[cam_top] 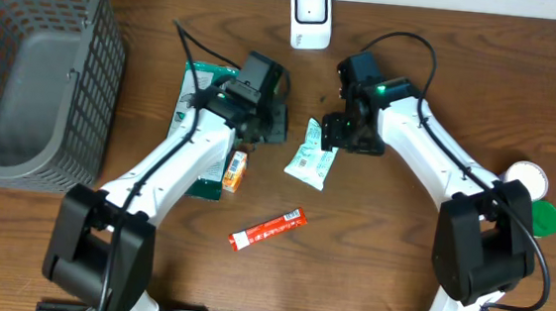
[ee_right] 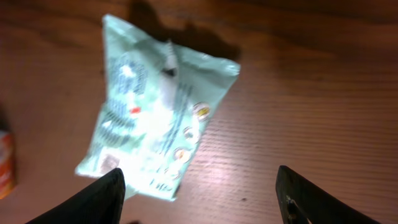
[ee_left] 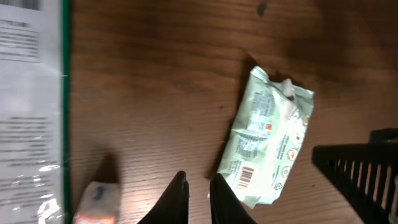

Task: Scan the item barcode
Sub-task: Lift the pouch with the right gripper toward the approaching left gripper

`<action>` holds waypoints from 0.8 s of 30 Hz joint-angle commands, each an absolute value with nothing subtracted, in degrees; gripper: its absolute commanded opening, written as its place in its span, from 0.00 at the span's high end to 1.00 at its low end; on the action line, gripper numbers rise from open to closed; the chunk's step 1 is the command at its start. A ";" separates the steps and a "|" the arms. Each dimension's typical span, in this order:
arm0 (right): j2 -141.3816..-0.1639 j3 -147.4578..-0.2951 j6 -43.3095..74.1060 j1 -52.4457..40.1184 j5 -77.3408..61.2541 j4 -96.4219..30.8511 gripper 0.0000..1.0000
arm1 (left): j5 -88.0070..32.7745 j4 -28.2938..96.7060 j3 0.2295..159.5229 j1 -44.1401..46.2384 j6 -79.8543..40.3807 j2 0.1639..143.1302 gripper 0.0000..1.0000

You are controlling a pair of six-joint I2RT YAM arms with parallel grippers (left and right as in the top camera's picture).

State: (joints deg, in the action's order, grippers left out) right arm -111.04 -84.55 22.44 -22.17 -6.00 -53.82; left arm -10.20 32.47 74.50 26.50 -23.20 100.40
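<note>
The pale green packet (cam_top: 313,154) lies on the desk (cam_top: 368,272) at the centre of the overhead frame, below the white scanner (cam_top: 310,16) at the top edge. My right gripper (ee_right: 199,202) hangs released over it, fingers spread wide at the bottom of its own view, grasping nothing. My left gripper (ee_left: 198,198) is clenched on nothing, its tips just beside the packet's lower left corner. To do this step well, I judge I should lower the right gripper and pinch the packet by a plain edge. The fingers must stay off the barcode (ee_left: 244,176) so that face can turn to the scanner. Only the left wrist view shows the barcode sharply, near the packet's lower end; the right wrist view is blurred. Only the overhead view shows the scanner and the path to it.
</note>
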 commanded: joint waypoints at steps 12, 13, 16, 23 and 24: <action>-110.26 -84.20 11.75 -8.10 -24.58 -56.73 0.36 | -11.62 31.88 74.13 31.33 -23.70 107.77 0.88; -110.26 -84.20 10.83 -7.68 -24.91 -56.90 0.36 | -12.01 31.88 74.13 31.44 -23.70 108.16 0.88; -110.26 -84.16 8.38 -7.31 -26.83 -57.12 0.31 | -14.06 30.98 74.13 31.59 -23.68 109.12 0.88; -110.28 -84.12 7.62 -7.55 -29.04 -56.38 0.28 | -14.46 30.30 74.08 31.64 -23.70 112.12 0.88; -110.28 -84.09 7.62 -7.53 -29.04 -56.38 0.28 | -14.52 30.28 74.08 31.70 -23.70 112.46 0.88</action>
State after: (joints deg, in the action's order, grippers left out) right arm -111.04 -84.53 9.26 -7.38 -27.22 -56.45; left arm -13.69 30.30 74.48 31.57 -23.79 110.65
